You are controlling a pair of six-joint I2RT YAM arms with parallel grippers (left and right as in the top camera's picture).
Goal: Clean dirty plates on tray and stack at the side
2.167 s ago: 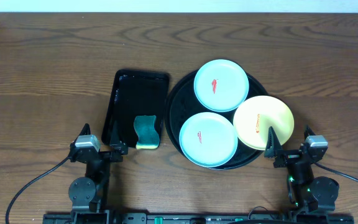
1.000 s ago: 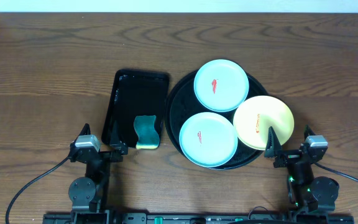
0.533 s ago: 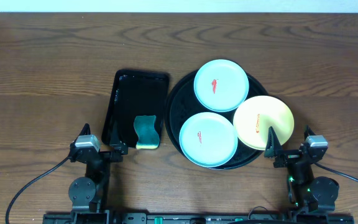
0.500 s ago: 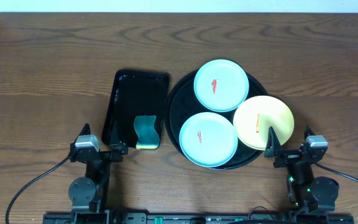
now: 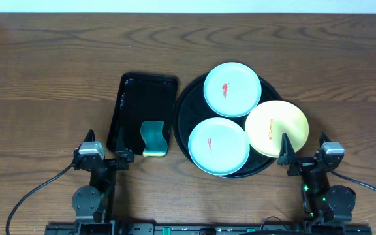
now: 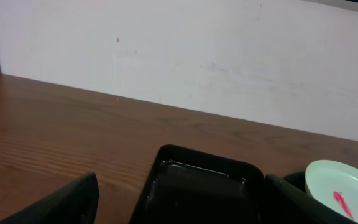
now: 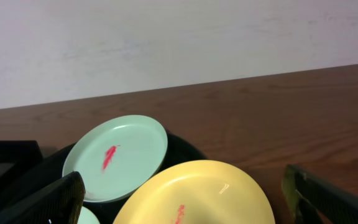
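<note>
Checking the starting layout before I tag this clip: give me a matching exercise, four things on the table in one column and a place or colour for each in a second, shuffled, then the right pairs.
Things:
1. sponge
2. yellow plate
3. round tray
4. rectangular tray

Place, colour or state:
a. marked with an orange smear
b. teal over yellow, lying at a tray's near end
c. glossy black, right of the table's middle
d. glossy black, left of the table's middle

Pairs: 1-b, 2-a, 3-c, 4-d
</note>
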